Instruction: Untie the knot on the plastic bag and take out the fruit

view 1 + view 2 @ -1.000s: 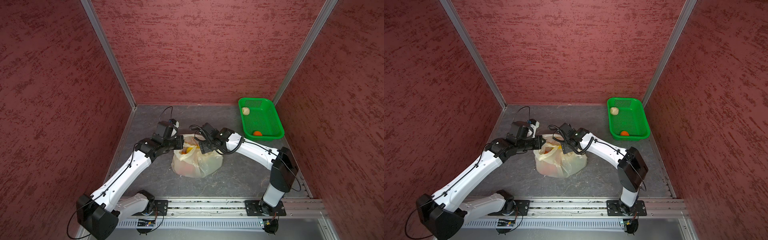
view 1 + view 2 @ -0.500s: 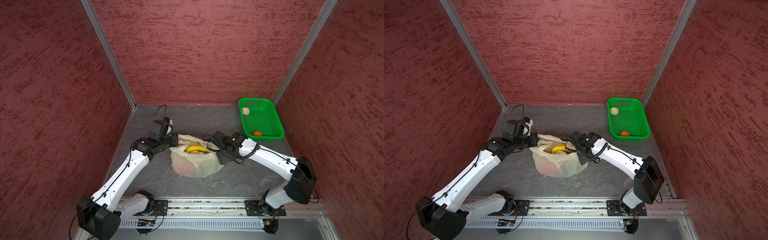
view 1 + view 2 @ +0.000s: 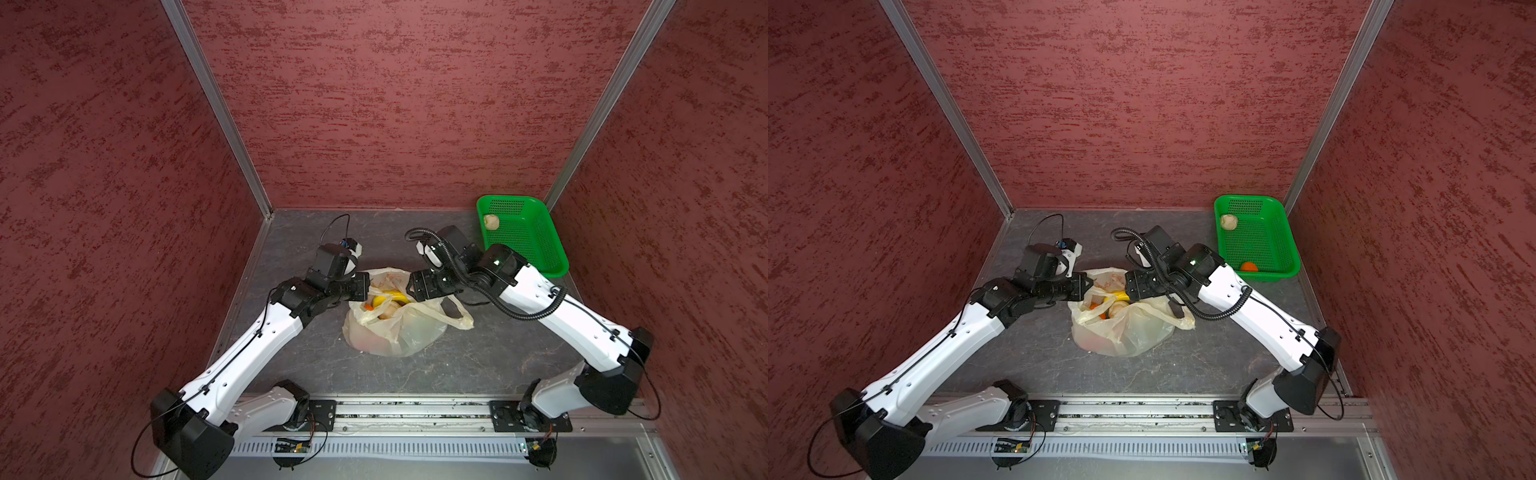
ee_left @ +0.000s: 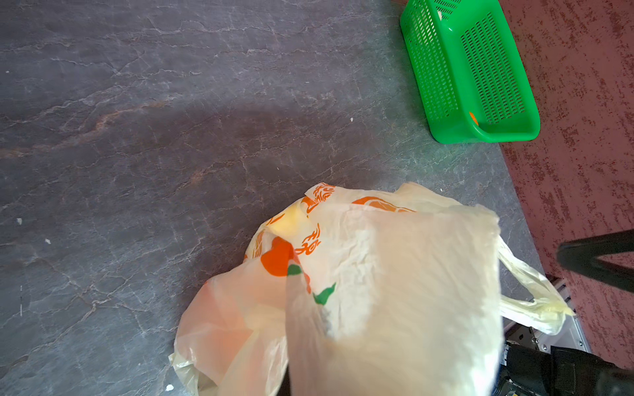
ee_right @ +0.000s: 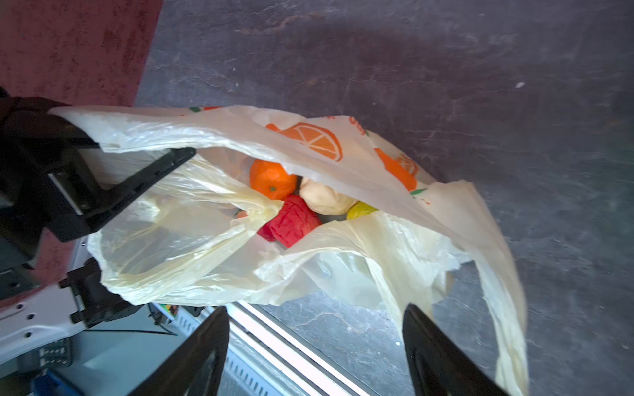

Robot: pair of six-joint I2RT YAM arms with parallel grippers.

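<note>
Middle of the desk (image 3: 478,365): the plastic bag (image 3: 395,332) sits slumped between the two pincers, its mouth gaping upward.
Print: an orange-slice drawing (image 5: 315,140) with green leaf marks. The orange characters in the left wrist view are too crumpled to read.
Bag material: thin, translucent, pale-yellow crinkled film. One handle loop (image 3: 459,318) sticks out loose above the desk.
Fruit inside: an orange (image 5: 272,180), a wrinkled red piece (image 5: 291,221), a cream lumpy piece (image 5: 326,200), and a banana (image 3: 388,297) at the mouth.
Left pincer (image 3: 365,287): clenched on the bag's rim, holding it up.
Right pincer (image 5: 315,349): released, jaws wide apart just beside the mouth, with nothing between them.
Basket (image 3: 536,249): green perforated plastic in the far right corner, holding a cream piece (image 3: 491,221) and a second orange (image 3: 1250,266).
Desk surface: dark grey, veined like stone, bare in front of the bag.
Edges: rough red walls (image 3: 395,104) close off three sides.
</note>
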